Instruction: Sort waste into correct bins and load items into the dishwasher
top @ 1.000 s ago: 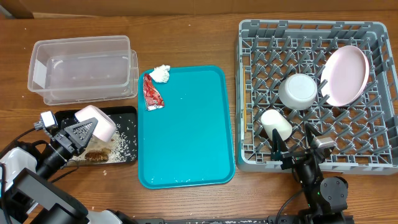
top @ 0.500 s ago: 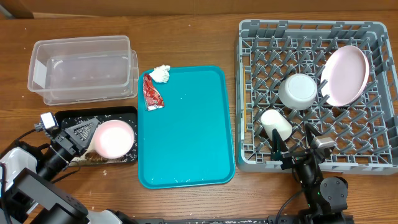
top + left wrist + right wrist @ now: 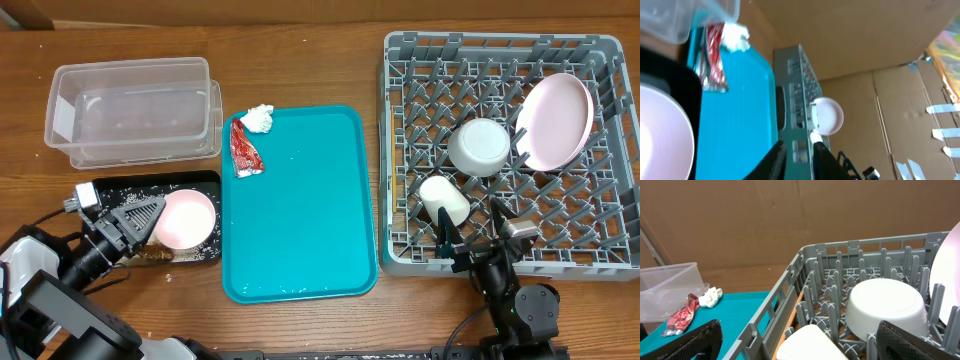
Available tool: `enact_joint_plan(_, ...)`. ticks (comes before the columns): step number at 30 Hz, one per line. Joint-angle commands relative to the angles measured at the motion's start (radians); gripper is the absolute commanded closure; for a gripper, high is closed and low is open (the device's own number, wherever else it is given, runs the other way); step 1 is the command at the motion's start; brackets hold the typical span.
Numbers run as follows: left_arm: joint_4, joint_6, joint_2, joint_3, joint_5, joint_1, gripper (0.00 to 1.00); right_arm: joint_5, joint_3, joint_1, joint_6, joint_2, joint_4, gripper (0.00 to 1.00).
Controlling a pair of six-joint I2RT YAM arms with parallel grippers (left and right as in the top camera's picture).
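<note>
Near-left tabletop corner: left tool [image 3: 140,213] slightly parted, gripping nothing, beside one small pinkish bowl [image 3: 187,218], unracked in the shallow black tray [image 3: 205,180] among rice scraps [image 3: 200,240]. The right tool [image 3: 472,232] gapes, empty. Grey pegged dish rack [image 3: 400,150] holds one white cup [image 3: 445,200], one white bowl [image 3: 482,146], one pink plate [image 3: 555,122]. One red foil wrapper [image 3: 243,150], one white tissue [image 3: 260,118] unbinned at teal tray's [image 3: 300,230] far-left corner.

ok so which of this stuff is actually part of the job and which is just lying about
Part of the job: red wrapper, white tissue, rice grains, clear tub, black tray, small pink bowl, white bowl, white cup, pink plate, grey dish rack.

Just lying about: teal tray, cardboard wall.
</note>
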Motion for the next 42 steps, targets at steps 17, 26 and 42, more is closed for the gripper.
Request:
enact_joint_plan(17,0.137,-1.002,-0.375,0.392,-1.184,-0.529,0.61,0.005,-0.010,-0.003,-0.006,-0.008,0.003,0.00)
enact_joint_plan(26,0.154,-1.222,-0.295,0.308,-1.506,-0.784,0.55,0.005,-0.010,-0.003,-0.006,-0.008,0.003,0.00)
enact_joint_plan(42,0.486,-1.271,0.000,0.147,-1.371,-0.787,0.75,0.005,-0.010,-0.003,-0.006,-0.008,0.003,0.00)
